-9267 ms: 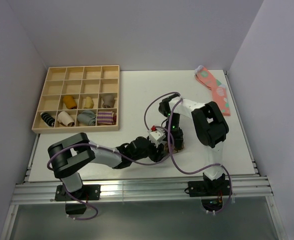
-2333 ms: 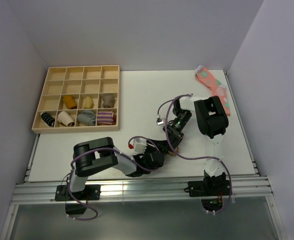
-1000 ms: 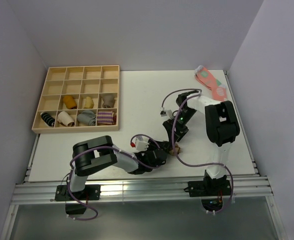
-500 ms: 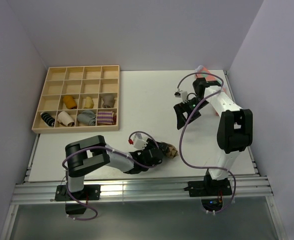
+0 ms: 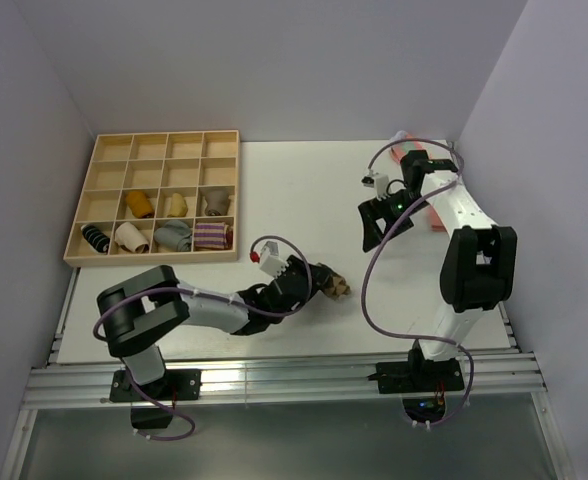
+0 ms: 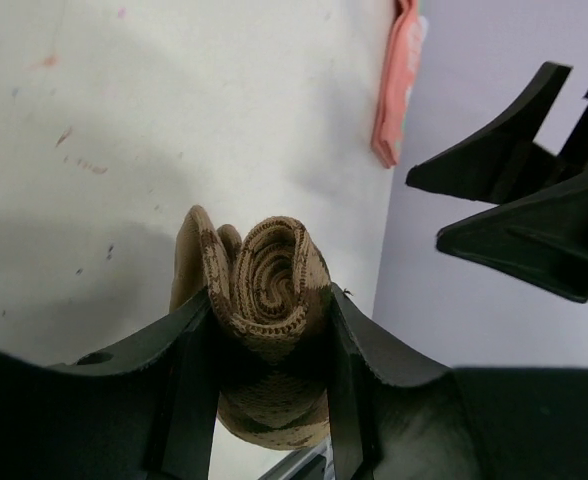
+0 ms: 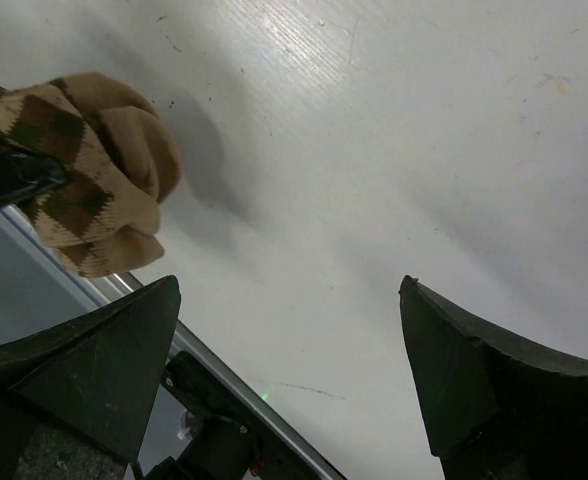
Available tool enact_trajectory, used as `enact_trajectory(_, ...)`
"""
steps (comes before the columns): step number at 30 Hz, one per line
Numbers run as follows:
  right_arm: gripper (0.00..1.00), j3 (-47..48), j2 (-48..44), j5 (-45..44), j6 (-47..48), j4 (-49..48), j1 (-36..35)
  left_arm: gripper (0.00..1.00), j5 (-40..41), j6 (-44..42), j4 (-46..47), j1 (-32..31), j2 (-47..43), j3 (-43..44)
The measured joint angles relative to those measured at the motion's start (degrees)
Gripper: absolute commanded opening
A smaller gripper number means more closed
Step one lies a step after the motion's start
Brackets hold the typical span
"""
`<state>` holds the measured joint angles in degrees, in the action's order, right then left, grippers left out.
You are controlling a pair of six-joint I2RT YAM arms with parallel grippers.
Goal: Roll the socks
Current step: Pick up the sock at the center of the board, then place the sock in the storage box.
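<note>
The white table [image 5: 274, 190] carried all items, with both arm bases fixed at its 6 o'clock edge.

The right arm [image 5: 461, 215] rose from its base toward 12 o'clock. It folded back at the wrist near the 1 o'clock corner, with its tool facing about 7 o'clock.

The left arm [image 5: 209, 308] lay low over the table, its forearm stretched from the 7 o'clock side toward 3 o'clock.

The wooden tray [image 5: 169, 133] sat at 10 o'clock. It was divided into sixteen compartments, and seven rolled bundles occupied its two nearest rows.

The pink socks [image 6: 399, 80] lay flat at the 1 o'clock corner, partly hidden by the right arm in the top view.

The right gripper [image 5: 380, 230] hung at roughly 2 o'clock of table centre. Its jaws were spread wide, holding and touching nothing.

The left gripper [image 6: 269, 310] was clamped on the socks [image 7: 84, 165], one finger pressing each side of the bundle. The socks formed a tight tan-brown roll with dark argyle checks, and the spiral end faced out between the fingers. The roll was at about 4 o'clock of table centre, well apart from the right gripper. It appeared raised off the surface, with its shadow on the table beside it.
</note>
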<state>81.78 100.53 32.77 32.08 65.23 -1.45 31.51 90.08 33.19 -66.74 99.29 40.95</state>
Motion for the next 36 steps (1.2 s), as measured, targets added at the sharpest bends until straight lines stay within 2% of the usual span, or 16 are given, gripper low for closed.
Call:
enact_trajectory(6, 0.97, 0.0, -4.3, 0.0, 0.4, 0.0, 0.7, 0.00, -2.5, -6.8, 0.3, 4.0, -7.4, -0.1)
enact_trajectory(10, 0.98, 0.0, -5.5, 0.2, 1.1, 0.0, 1.4, 0.00, -4.3, -11.5, -0.3, 9.5, -14.8, -0.1)
enact_trajectory(14, 0.98, 0.0, -5.5, 0.2, 1.9, 0.1, 2.5, 0.00, -8.2, -16.2, -0.4, 20.5, -21.3, -0.1)
enact_trajectory(17, 0.98, 0.0, -5.5, 0.2, 2.4, 0.1, 2.7, 0.00, -12.9, -20.3, -0.8, 31.8, -23.8, 0.8)
enact_trajectory(26, 0.98, 1.8, -5.1, 0.9, 4.1, 0.2, 2.7, 0.00, -26.3, -26.2, -1.0, 58.0, -21.7, 6.3)
enact_trajectory(32, 0.98, 3.8, -2.3, 1.8, 5.6, 0.3, 2.7, 0.00, -36.8, -27.6, 4.3, 72.4, -11.8, 8.3)
enact_trajectory(36, 0.98, 3.8, -2.0, 1.7, 6.5, 0.2, 2.7, 0.00, -41.5, -29.1, 8.4, 79.3, -4.4, 9.2)
